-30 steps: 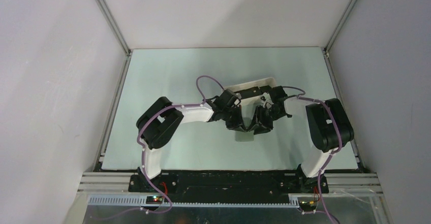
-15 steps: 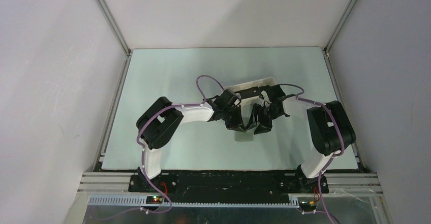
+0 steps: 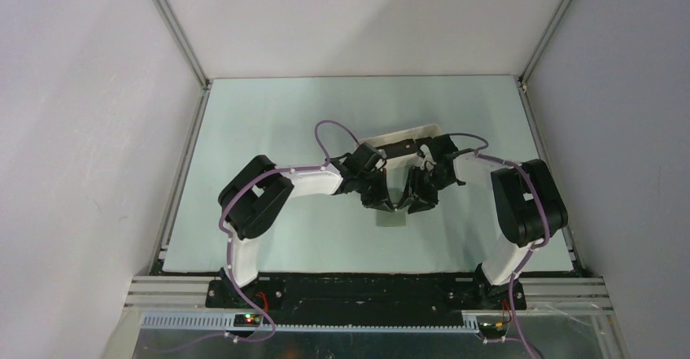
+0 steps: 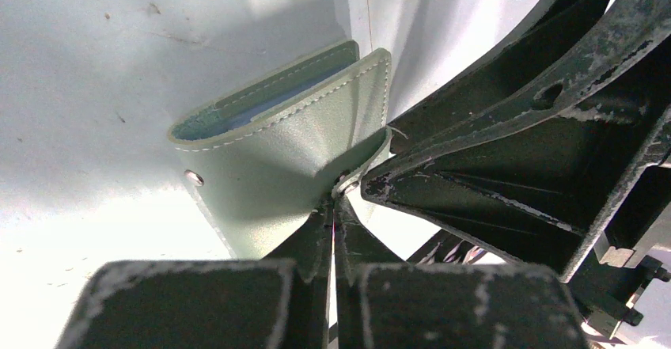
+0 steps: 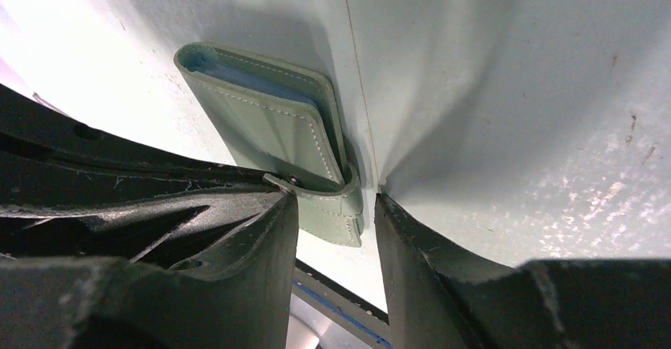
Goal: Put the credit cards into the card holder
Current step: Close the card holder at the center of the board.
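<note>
The grey-green card holder (image 4: 269, 159) lies on the table under both grippers, its mouth gaping and its blue-grey inside showing; from above only its near end (image 3: 392, 217) shows. My left gripper (image 4: 335, 204) is shut on the end of its snap tab. My right gripper (image 5: 335, 199) is open and straddles the snap tab (image 5: 339, 218); one finger touches the tab, the other stands apart. Seen from above, the left gripper (image 3: 382, 203) and right gripper (image 3: 413, 203) meet tip to tip. The credit cards do not show clearly; a dark flat shape (image 3: 407, 144) lies in the tray.
A long white tray (image 3: 389, 141) stands just behind the grippers, partly covered by both wrists. Pale green table (image 3: 277, 131) spreads to the left, far side and right, with grey walls and metal rails round it.
The right gripper has shifted slightly toward the left gripper, and its jaws widened and then narrowed round the tab. The left arm and the card holder have stayed put.
</note>
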You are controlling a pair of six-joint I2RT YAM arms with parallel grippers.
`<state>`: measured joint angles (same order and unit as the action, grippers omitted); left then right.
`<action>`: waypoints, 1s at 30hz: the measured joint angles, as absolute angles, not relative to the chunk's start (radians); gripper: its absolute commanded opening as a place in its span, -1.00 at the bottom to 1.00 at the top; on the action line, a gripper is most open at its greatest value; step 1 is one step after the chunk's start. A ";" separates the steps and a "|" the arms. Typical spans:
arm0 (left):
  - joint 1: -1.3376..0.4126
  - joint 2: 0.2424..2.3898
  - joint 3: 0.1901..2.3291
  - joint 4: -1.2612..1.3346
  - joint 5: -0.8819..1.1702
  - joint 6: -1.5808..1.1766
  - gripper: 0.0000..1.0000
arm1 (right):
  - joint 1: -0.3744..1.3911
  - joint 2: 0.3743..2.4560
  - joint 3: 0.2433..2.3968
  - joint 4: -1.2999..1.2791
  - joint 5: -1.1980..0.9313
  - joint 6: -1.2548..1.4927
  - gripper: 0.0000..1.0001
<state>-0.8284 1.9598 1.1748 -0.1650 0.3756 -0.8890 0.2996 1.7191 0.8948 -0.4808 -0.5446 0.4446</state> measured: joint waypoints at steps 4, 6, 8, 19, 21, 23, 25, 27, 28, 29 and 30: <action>-0.828 1.960 1.175 -0.165 0.375 -0.889 -1.00 | 0.310 1.743 0.923 -0.501 -0.546 0.439 -0.09; -0.828 1.960 1.175 -0.165 0.374 -0.889 -1.00 | 0.313 1.750 0.933 -0.505 -0.546 0.439 -0.11; -0.828 1.960 1.175 -0.165 0.374 -0.889 -1.00 | 0.315 1.752 0.934 -0.508 -0.542 0.440 -0.17; -0.828 1.960 1.175 -0.171 0.371 -0.888 -1.00 | 0.358 1.775 0.974 -0.524 -0.487 0.442 -0.31; -0.828 1.960 1.175 -0.171 0.370 -0.887 -1.00 | 0.369 1.776 0.983 -0.532 -0.466 0.443 -0.39; -0.828 1.960 1.175 -0.171 0.370 -0.886 -1.00 | 0.381 1.776 0.992 -0.540 -0.442 0.446 -0.43; -0.829 1.960 1.175 -0.172 0.370 -0.884 -1.00 | 0.404 1.777 1.005 -0.551 -0.402 0.449 -0.44; -0.829 1.960 1.175 -0.174 0.371 -0.882 -1.00 | 0.424 1.784 1.016 -0.561 -0.366 0.448 -0.41; -0.829 1.960 1.175 -0.175 0.371 -0.882 -1.00 | 0.432 1.787 1.023 -0.567 -0.352 0.448 -0.35; -0.829 1.960 1.175 -0.175 0.371 -0.882 -1.00 | 0.436 1.790 1.031 -0.575 -0.344 0.448 -0.16; -0.829 1.960 1.175 -0.175 0.371 -0.882 -0.97 | 0.438 1.791 1.035 -0.581 -0.340 0.448 -0.05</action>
<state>-0.8291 1.9598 1.1748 -0.1749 0.3710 -0.8818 0.4381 1.7912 1.0351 -0.5808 -0.3401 0.4480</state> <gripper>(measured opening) 0.003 0.364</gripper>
